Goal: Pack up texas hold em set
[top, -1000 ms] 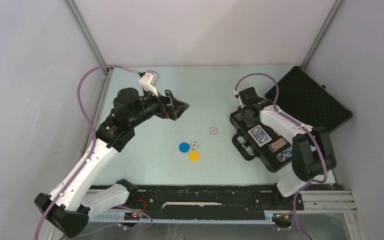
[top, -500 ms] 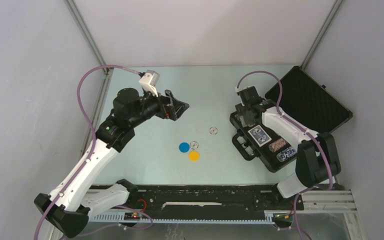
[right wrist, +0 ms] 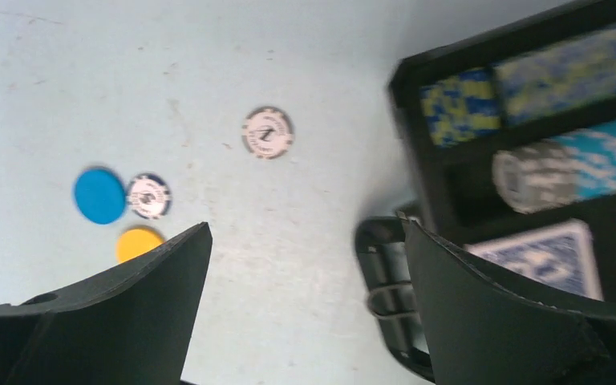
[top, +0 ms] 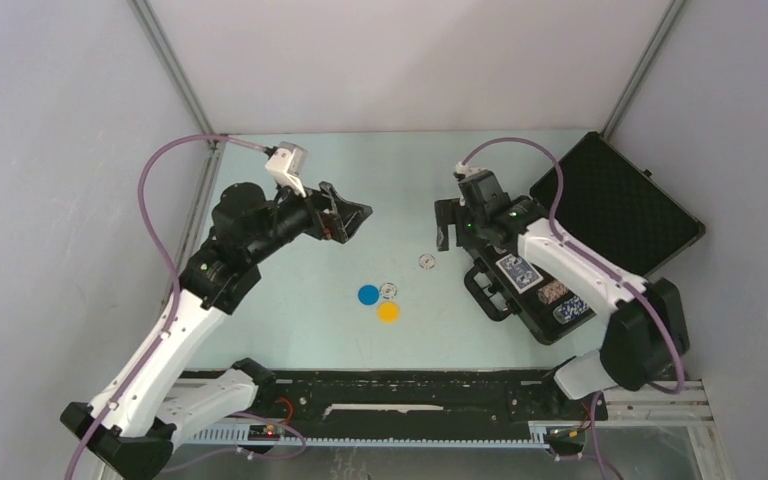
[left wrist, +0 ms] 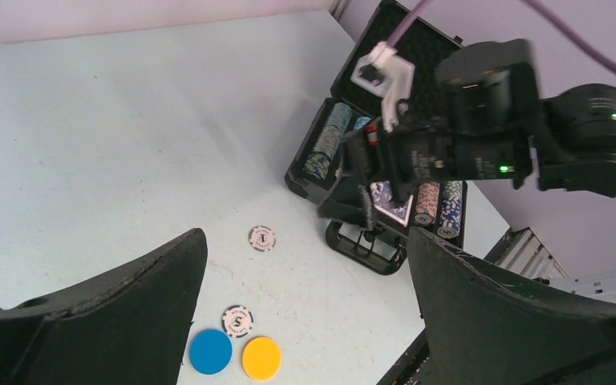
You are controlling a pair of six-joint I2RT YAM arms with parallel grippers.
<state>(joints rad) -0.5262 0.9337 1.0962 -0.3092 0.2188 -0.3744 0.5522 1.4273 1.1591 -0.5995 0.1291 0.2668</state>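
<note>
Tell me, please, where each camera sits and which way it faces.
Top external: above and behind, looking down on table, open case, both arms.
Left wrist: on left arm, facing case and right arm; left claw frames bottom.
Right wrist: on right arm, looking down at table and case; right claw below.
Both wrists share the blue disc.

The top view looks steeply down from behind both arm bases, covering the whole tabletop. Each wrist view sits nearer, looking down between its own fingers: left tool, right tool. All 3 share the blue disc.
</note>
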